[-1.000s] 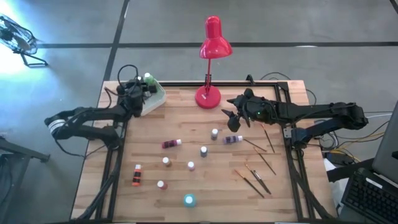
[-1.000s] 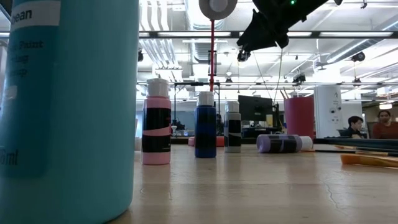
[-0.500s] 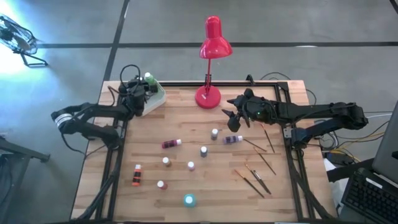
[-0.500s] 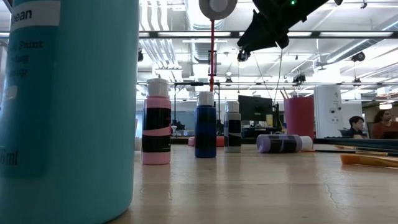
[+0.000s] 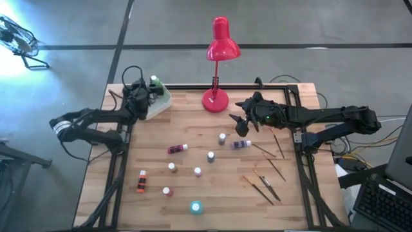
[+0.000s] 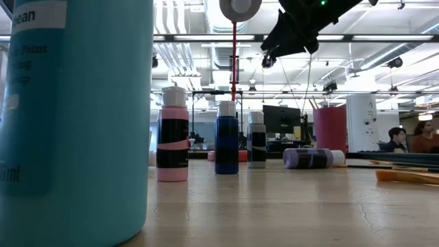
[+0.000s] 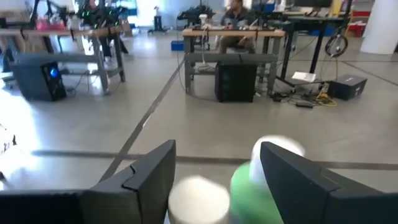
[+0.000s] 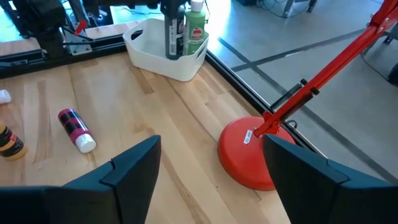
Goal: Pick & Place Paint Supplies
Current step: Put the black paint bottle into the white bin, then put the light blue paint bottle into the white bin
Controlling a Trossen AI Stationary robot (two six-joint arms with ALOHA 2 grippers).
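Since the earlier frames only the left arm has shifted a little, drawing slightly back at the white bin; the bottles, brushes and right arm sit where they were.

From the high view, the left hand (image 5: 137, 96) hangs over the white bin (image 5: 162, 102) at the desk's far left corner, with a green bottle (image 5: 153, 82) standing in the bin. The right hand (image 5: 239, 116) hovers above the desk (image 5: 193, 193) near the red lamp's base (image 5: 215, 100), holding nothing. Loose on the desk are a lying magenta bottle (image 5: 176, 149), a lying purple bottle (image 5: 241, 144), an orange bottle (image 5: 141, 182), a teal-capped bottle (image 5: 196, 207), several upright white-capped ones, and brushes (image 5: 265, 187) toward the right edge.

From the low view, a big teal bottle (image 6: 75, 116) fills the foreground; pink (image 6: 172, 134), blue (image 6: 227, 137) and grey bottles stand behind it, the purple one lying beside them. The right arm hangs overhead.

In the left wrist view, the left hand's fingers (image 7: 149, 177) stand spread on either side of the green bottle and a white cap, not pinching either.

In the right wrist view, the right hand's fingers (image 8: 134, 165) are spread and empty above the wood, the bin with its two bottles well beyond.

My read: the left arm has just dropped a bottle into the bin, so this is the release step. Next, one hand should go for another bottle, descending over it with fingers wide; the lying ones may roll.
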